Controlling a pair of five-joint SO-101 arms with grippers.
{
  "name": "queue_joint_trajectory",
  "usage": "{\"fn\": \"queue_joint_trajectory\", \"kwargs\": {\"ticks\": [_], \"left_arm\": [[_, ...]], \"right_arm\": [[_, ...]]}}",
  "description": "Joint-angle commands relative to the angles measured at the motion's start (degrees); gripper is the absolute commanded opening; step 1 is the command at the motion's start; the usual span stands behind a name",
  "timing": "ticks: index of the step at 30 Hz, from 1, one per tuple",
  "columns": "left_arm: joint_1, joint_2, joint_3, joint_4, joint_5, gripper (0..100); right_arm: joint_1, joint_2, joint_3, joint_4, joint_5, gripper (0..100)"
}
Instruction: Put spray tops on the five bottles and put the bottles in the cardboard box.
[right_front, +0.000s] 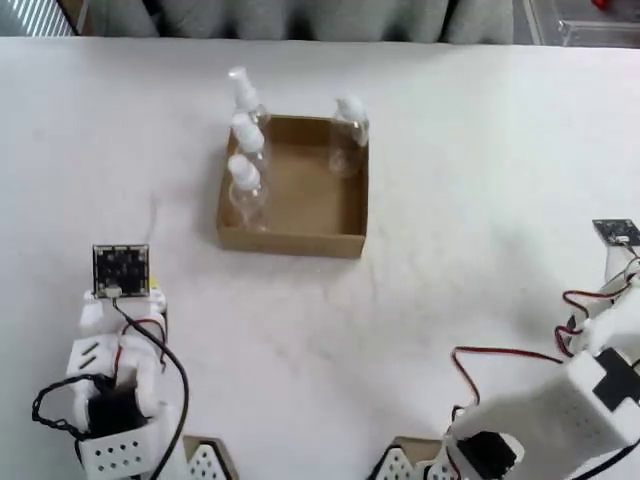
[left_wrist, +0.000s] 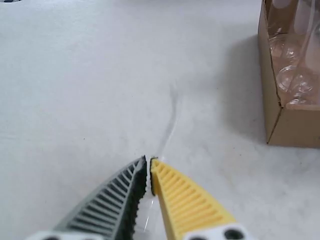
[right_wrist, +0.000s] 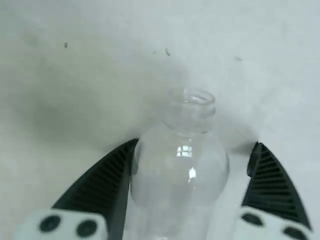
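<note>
Bottles with spray tops, four counted in the high view:
- One (right_front: 246, 188) stands in the cardboard box (right_front: 300, 238), against the wall on the left arm's side, nearest the arms.
- One (right_front: 249, 138) stands just behind it along the same wall.
- One (right_front: 245, 96) is at the far corner on that side. Whether it is inside the box or just behind its far edge cannot be told.
- One (right_front: 348, 133) stands in the opposite far corner, well apart from the other three.

All four are clear with white tops and look upright.

Bottle without a top (right_wrist: 182, 165): clear, open neck, seen in the right wrist view between the fingers of the right gripper (right_wrist: 195, 145). The neck points away from the camera, with the table behind it. Whether it stands or lies cannot be told.

Right gripper: black fingers spread wide, one on each side of the bare bottle. One finger (right_wrist: 117, 170) meets the bottle's outline. The other (right_wrist: 267, 175) stands off with a strip of table showing between. The right arm (right_front: 560, 410) sits at the near edge of the table, well apart from the box.

Left gripper (left_wrist: 149, 161): one grey finger and one yellow, tips closed together, nothing between them. It hangs over bare table (right_front: 450, 150), and in its own wrist view a corner of the box shows off to one side. The left arm (right_front: 120, 390) is at the near edge of the table, on the opposite side from the right arm.

Cardboard box: brown, open-topped and shallow, mid-table beyond both arms.
</note>
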Motion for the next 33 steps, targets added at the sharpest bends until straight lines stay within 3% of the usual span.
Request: {"fn": "queue_joint_trajectory", "kwargs": {"ticks": [1, 11, 14, 29, 33], "left_arm": [[-0.57, -0.22, -0.09, 0.18, -0.7, 3], [-0.57, -0.22, -0.09, 0.18, -0.7, 3], [-0.57, -0.22, -0.09, 0.18, -0.7, 3], [-0.57, -0.22, -0.09, 0.18, -0.7, 2], [-0.57, -0.22, -0.09, 0.18, -0.7, 2]], "right_arm": [[1.01, -3.3, -5.36, 5.05, 0.26, 28.3], [2.42, -14.73, 0.62, 8.22, 0.26, 27.9], [2.07, -16.75, 2.9, 7.6, 0.62, 23.3], [1.8, -16.66, 4.22, 3.3, 0.18, 21.7], [1.71, -16.13, 4.48, 2.07, 0.18, 25.7]]}}
